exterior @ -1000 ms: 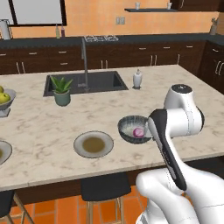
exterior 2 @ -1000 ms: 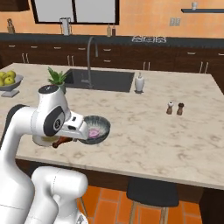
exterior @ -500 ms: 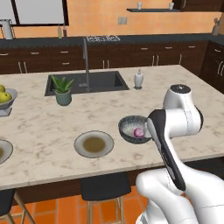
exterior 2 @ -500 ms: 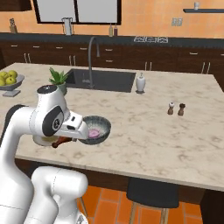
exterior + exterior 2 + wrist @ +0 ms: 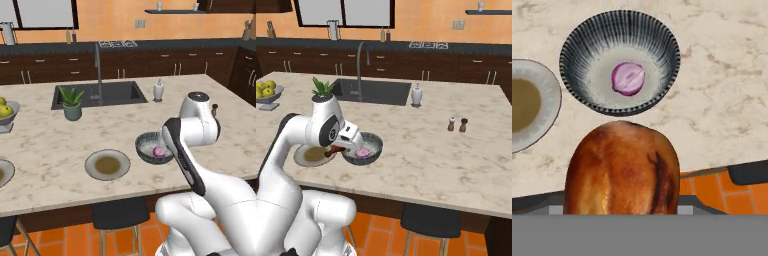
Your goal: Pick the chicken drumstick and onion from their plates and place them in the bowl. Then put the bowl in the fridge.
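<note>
Hand view, read from left to right: a round shallow grey plate [image 5: 529, 102] with a brownish centre is cut off by the left edge and lies bare. Just beside it, touching or nearly so, stands the round deep dark-grey bowl [image 5: 619, 60] with a pale speckled inside, and the small round purple-pink onion [image 5: 628, 78] is seen resting at its bottom. Low in the middle, the reddish-brown roasted chicken drumstick [image 5: 622, 170] is held up close to the camera, above the near edge of the pale marble counter [image 5: 722, 100] and short of the bowl. The gripper [image 5: 336, 148] is clamped on the drumstick; its fingertips are hidden behind the meat, so the exact contact cannot be told.

From the right base view the gripper is seen just beside the bowl's near rim, with a second look at the emptied plate [image 5: 308, 156] to its left.

The drumstick is judged to be light, fairly firm and possibly greasy, so a slip in the grip is a risk; the thick meaty part offers the surest hold. A low release over the bowl's centre is advised, since the onion could roll. The bowl is judged stiff, smooth-glazed and heavier once filled; its rim is the likely place to be gripped for the fridge.
</note>
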You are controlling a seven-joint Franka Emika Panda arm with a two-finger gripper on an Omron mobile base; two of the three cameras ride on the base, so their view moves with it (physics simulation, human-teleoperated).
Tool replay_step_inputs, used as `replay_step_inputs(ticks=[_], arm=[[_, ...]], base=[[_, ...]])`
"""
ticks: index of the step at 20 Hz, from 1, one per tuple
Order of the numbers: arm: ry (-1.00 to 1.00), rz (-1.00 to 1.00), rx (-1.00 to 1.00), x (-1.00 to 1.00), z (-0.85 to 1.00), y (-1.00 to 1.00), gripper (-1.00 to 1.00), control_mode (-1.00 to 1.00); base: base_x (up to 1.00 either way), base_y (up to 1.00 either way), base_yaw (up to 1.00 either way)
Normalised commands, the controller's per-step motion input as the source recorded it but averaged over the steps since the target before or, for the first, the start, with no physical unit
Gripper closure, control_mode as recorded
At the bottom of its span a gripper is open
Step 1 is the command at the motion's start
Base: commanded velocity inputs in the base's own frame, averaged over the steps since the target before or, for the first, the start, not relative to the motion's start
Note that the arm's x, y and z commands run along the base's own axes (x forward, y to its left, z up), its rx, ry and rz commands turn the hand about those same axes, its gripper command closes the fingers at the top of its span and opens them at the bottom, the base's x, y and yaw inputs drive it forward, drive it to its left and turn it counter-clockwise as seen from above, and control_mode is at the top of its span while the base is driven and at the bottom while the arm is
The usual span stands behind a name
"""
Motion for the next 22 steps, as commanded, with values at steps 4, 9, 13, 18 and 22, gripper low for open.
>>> replay_step_inputs(ticks=[4, 9, 13, 18, 22], arm=[[0.05, -0.24, 0.13, 1.00, -0.03, 0.00, 1.00, -1.00], [0.00, -0.13, 0.00, 1.00, -0.56, 0.00, 1.00, -1.00], [0.00, 0.00, 0.00, 0.83, -0.69, -0.05, 1.00, -1.00], [0.00, 0.12, 0.00, 0.30, -0.32, -0.02, 1.00, -1.00], [0.08, 0.00, 0.00, 0.51, -0.19, 0.00, 1.00, -1.00]], base=[[0.00, 0.00, 0.00], [0.00, 0.00, 0.00], [0.00, 0.00, 0.00], [0.00, 0.00, 0.00], [0.00, 0.00, 0.00]])
